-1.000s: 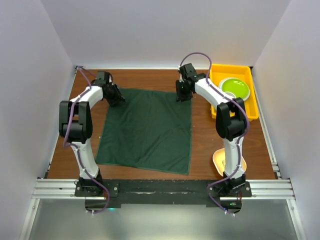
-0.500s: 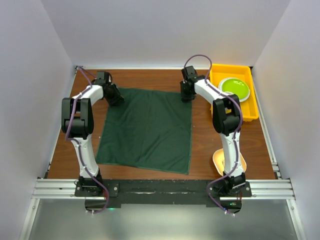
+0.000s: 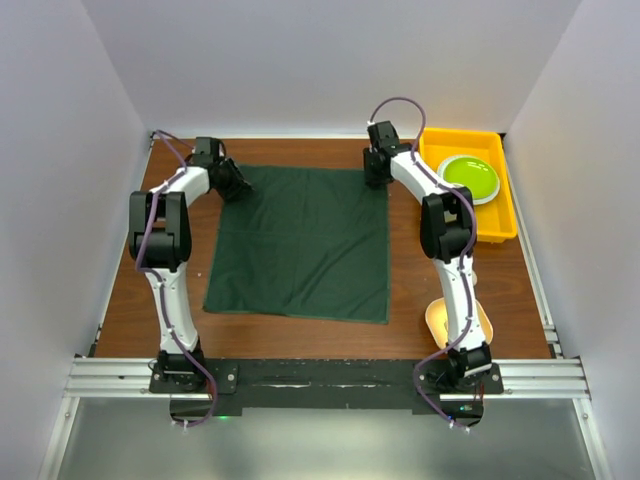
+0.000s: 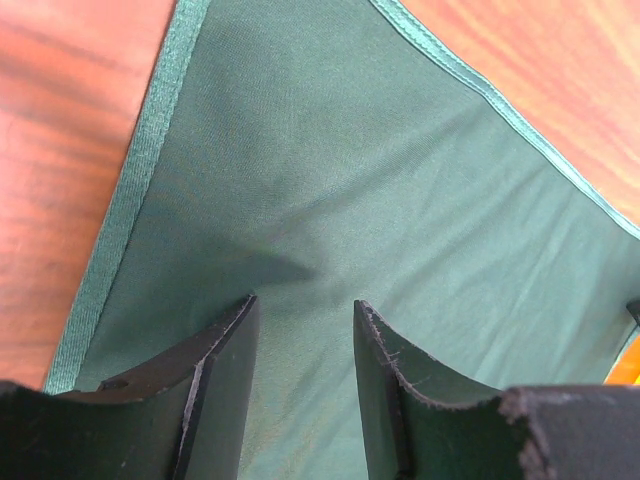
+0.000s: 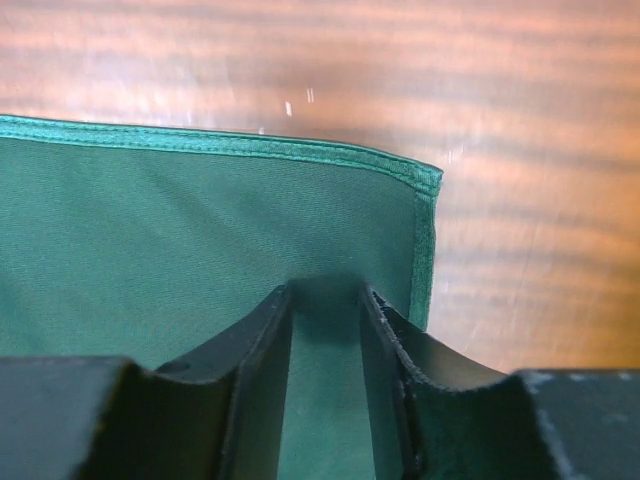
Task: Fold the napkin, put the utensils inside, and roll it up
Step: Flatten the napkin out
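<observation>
Part open over the far-left corner of the napkin (image 3: pixel 300 245), the left gripper (image 3: pixel 233 186) sits low over the table (image 3: pixel 170 290) at its far side. In the left wrist view its two dark fingers (image 4: pixel 215 400) stand a little apart with green cloth lying flat beneath them. Faint creases run into the gap, and the lighter stitched hem leads away along both edges of the corner. From there the napkin lies spread flat in a single layer on the brown wood, filling the middle of the table. It is close to square, so no long axis stands out. Its far edge runs straight from left to right between the two grippers, and the right edge runs straight toward the near side. The left edge slants out to the left as it comes nearer, and the near edge stops short of the table's near edge. At the far-right corner sits the right gripper (image 3: pixel 375 178). The right wrist view shows its fingers (image 5: pixel 250 380) closer together, part open over flat cloth just inside the hemmed corner, with a dark shadow between them and bare wood beyond. Farther right, apart from the cloth, a yellow tray (image 3: pixel 500 225) holds a lime-green dish (image 3: pixel 470 176). A pale plate (image 3: pixel 437 318) lies near the front, partly hidden behind the right arm (image 3: pixel 445 230).
</observation>
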Robot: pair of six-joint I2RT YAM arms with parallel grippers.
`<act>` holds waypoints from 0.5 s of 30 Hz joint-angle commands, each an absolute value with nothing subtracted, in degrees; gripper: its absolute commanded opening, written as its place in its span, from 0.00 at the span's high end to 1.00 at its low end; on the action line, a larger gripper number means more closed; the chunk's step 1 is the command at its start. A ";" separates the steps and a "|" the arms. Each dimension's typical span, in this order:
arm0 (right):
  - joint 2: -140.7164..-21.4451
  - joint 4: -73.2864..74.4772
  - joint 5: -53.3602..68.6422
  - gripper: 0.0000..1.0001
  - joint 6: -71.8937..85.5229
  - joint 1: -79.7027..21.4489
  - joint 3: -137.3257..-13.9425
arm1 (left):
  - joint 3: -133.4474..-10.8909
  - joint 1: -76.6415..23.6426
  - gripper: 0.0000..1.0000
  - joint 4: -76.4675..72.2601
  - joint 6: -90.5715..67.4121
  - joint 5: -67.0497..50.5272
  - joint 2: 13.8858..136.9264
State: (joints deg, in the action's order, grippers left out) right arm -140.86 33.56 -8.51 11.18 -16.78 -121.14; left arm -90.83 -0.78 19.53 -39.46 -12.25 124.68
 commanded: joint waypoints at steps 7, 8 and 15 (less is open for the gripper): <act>-145.81 39.36 -10.28 0.20 7.29 -16.35 -134.28 | -96.24 -0.53 0.49 21.53 -37.10 -9.68 123.94; -145.55 42.59 -11.68 0.14 7.99 -16.52 -136.21 | -96.24 -0.53 0.47 23.97 -36.22 -7.32 122.62; -132.46 47.37 -11.95 0.02 15.29 -22.22 -127.02 | -90.53 -0.09 0.30 36.54 -38.49 3.33 100.94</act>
